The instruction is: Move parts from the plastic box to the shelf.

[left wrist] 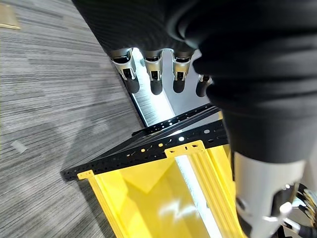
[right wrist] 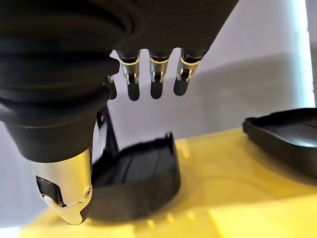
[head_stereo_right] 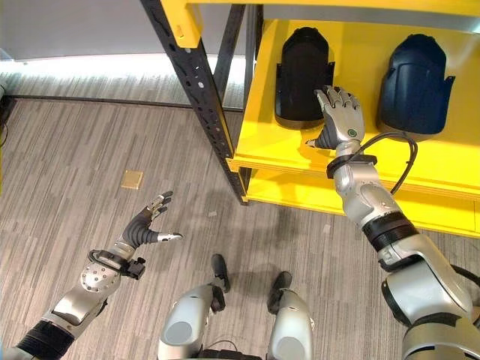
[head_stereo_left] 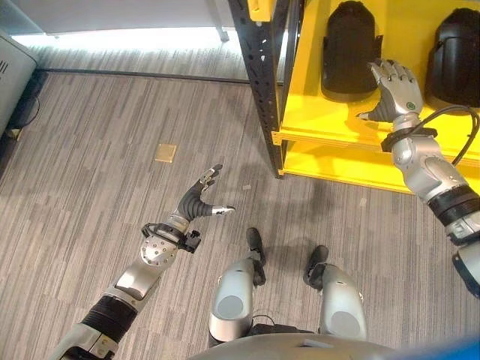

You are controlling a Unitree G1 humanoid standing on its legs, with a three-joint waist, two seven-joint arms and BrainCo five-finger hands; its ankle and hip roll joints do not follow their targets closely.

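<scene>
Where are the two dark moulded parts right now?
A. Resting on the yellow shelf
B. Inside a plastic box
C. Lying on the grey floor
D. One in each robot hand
A: both dark parts sit side by side on the yellow shelf, with the right hand open just in front of the left one and the left hand open and empty over the floor.
</scene>
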